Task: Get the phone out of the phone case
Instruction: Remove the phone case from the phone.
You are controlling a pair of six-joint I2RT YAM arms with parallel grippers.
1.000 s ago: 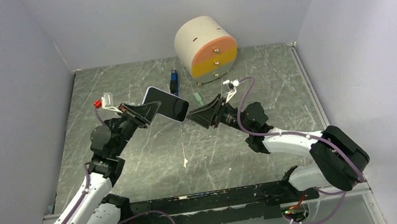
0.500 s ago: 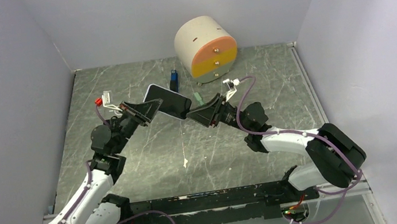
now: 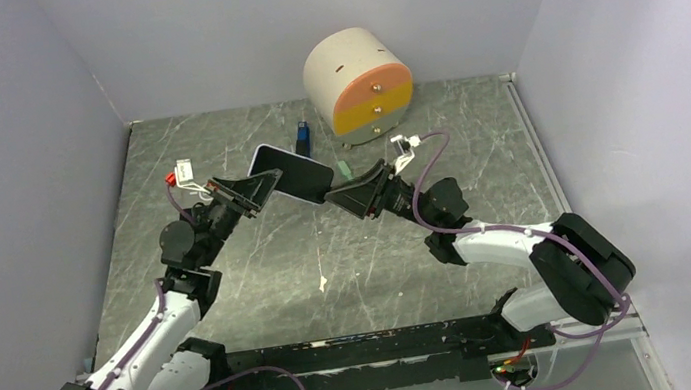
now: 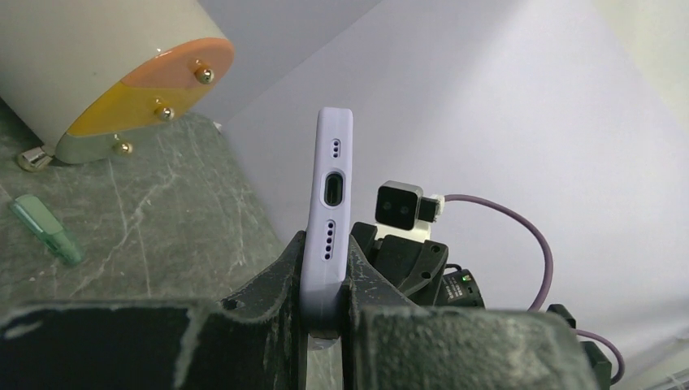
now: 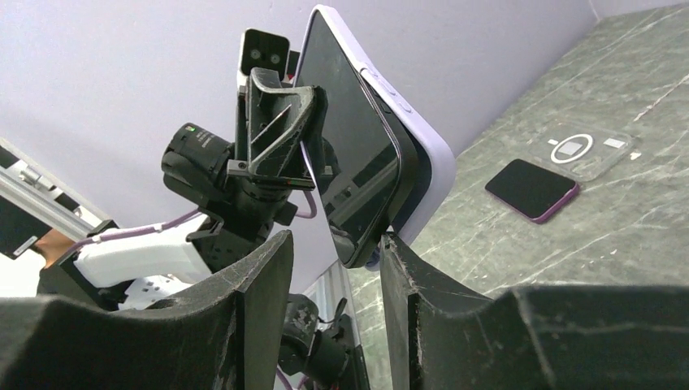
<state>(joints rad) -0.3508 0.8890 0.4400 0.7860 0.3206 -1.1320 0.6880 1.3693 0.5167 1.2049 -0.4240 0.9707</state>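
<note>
The phone [image 3: 298,173], dark screen up, sits in a lilac phone case [image 4: 329,203] held above the table. My left gripper [image 3: 255,189] is shut on the case's left end; in the left wrist view its fingers [image 4: 325,252] clamp the case edge-on. From the right, my right gripper [image 3: 334,196] meets the phone's near corner. In the right wrist view the screen [image 5: 357,162] and case [image 5: 426,154] rise above the jaws [image 5: 333,240]. The phone's lower corner sits between them, close to the right finger, with a wide gap to the left one.
A cream drum [image 3: 359,85] with an orange and yellow face stands at the back. A blue object [image 3: 304,138] and a small green piece [image 3: 344,170] lie near it. Another phone [image 5: 532,188] and a clear case [image 5: 581,149] lie on the marble table [image 3: 260,267].
My right gripper has stayed at the phone's corner and its jaws have narrowed. The left gripper has lifted and levelled the phone slightly.
</note>
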